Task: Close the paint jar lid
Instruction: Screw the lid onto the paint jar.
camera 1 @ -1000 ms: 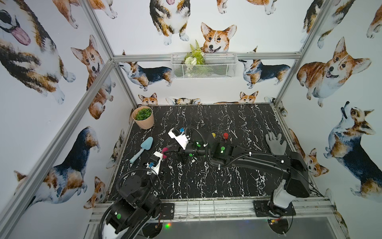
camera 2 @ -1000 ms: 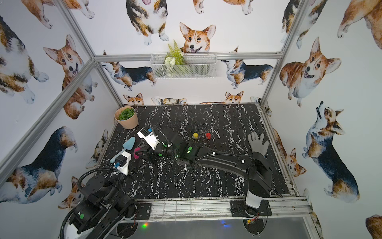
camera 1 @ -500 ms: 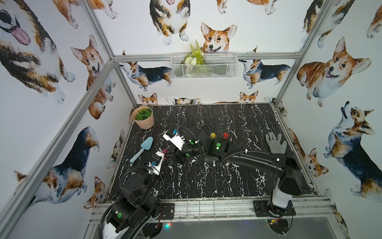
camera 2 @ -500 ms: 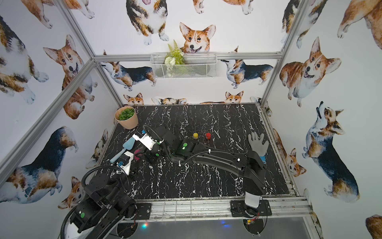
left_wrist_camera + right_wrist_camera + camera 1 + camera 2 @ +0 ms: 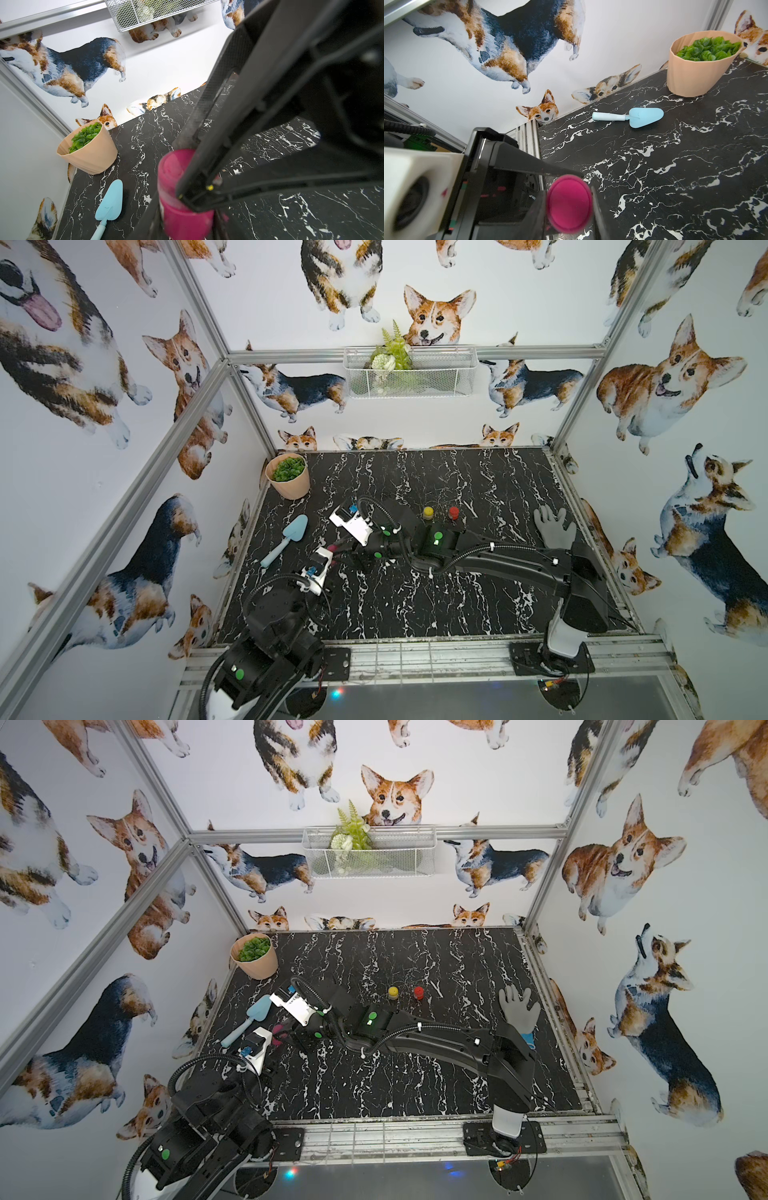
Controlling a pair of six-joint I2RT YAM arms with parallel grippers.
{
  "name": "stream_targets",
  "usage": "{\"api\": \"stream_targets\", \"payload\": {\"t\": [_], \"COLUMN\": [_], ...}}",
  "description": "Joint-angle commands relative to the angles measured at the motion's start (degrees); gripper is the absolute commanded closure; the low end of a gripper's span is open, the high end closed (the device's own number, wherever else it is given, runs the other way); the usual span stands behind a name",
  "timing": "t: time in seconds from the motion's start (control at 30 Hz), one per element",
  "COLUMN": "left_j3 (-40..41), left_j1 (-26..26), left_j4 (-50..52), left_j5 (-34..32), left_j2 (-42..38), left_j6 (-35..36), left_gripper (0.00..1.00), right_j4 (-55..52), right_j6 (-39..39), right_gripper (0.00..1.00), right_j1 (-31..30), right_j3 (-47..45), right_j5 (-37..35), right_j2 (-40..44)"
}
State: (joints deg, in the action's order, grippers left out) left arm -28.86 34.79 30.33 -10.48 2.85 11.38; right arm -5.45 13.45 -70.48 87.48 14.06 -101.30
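Left of centre in both top views, the upright jar (image 5: 277, 1029) is clenched by the left gripper (image 5: 185, 224), its lid (image 5: 569, 202) grasped from the right side by the right gripper (image 5: 569, 209).

We are keeping the right gripper (image 5: 335, 549) at the jar, twisting its wrist around the pink lid (image 5: 569, 202) on the paint jar (image 5: 182, 222).

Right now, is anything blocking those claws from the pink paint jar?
Nothing visible does. The left gripper is shut on the pink paint jar, the fingers of the right gripper flank its lid, and the blue trowel lies aside.
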Motion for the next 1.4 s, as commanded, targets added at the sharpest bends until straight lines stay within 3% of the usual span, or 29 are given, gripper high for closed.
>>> {"api": "stream_targets", "payload": {"t": [0.0,0.1,0.2,0.6,0.77,0.93,1.13,1.23,1.37], "left_j3": [-0.9,-1.4,-1.3,-1.3,-1.3,-2.1,-2.2,-2.0,-2.1], "left_j1": [0.0,0.0,0.0,0.0,0.0,0.0,0.0,0.0,0.0], "left_j4": [-18.7,-17.6,-17.7,-17.6,-17.9,-17.1,-18.9,-19.2,-19.2], "left_j5": [3.8,4.5,5.5,5.5,12.9,20.3,33.6,35.1,35.5], "left_j2": [0.9,2.6,3.7,5.0,5.9,9.8,14.1,14.2,14.0], "left_j6": [-0.1,-0.3,-0.6,-0.7,-0.9,-1.7,-4.1,-4.2,-4.3], "left_gripper": [0.77,0.77,0.77,0.77,0.76,0.76,0.76,0.76,0.76], "right_j4": [-7.4,-5.9,-4.7,-6.2,-7.2,-7.5,-2.7,-0.4,-1.0], "right_j6": [1.5,0.5,-0.3,-4.5,-10.0,-14.5,-24.8,-26.7,-28.1], "right_gripper": [0.54,0.4,0.33,0.24,0.29,0.43,0.53,0.54,0.59], "right_j1": [-0.8,-0.8,-0.8,-0.5,1.6,5.5,6.8,7.7,7.8], "right_j3": [-2.9,-5.1,-7.2,-14.5,-17.2,-16.5,-17.7,-17.9,-15.7], "right_j5": [5.5,4.8,4.2,1.5,-2.0,-0.6,7.3,15.6,15.4], "right_j2": [1.0,3.3,5.6,14.9,20.7,25.6,27.6,27.0,24.7]}}
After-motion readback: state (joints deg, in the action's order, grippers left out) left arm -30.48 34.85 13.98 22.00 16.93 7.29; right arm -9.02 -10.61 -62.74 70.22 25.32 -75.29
